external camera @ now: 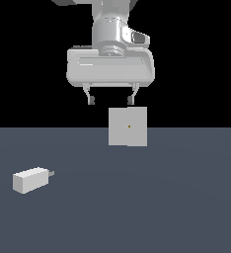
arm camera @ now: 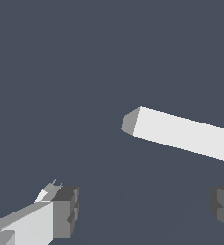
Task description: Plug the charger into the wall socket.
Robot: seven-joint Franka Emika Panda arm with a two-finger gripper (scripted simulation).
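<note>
Charger (external camera: 30, 180) is lying flat on the desk (external camera: 176, 207), off toward the exterior view's left and closer to the camera than the socket. Its long axis runs roughly sideways across that view, slightly angled, and the little grey prongs (external camera: 51, 173) stick out of the end facing the exterior view's right, so they point more or less toward the socket's side of the scene.

Socket (external camera: 128, 126) is standing upright further back, near the middle of the exterior view, flat face toward the camera with the tiny orange dot (external camera: 129, 126) at its centre. It's well apart from the charger. In the wrist view I see the socket (arm camera: 181, 135) edge-on as a long pale bar, with dark desk all around it.

My gripper (external camera: 110, 100) hangs up in the air above the socket, not touching it as far as I can tell. The fingers (external camera: 91, 99) are spread wide apart with nothing between them, and they aren't touching anything. In the wrist view one finger pad (arm camera: 65, 212) shows with clear desk between it and the other one.
</note>
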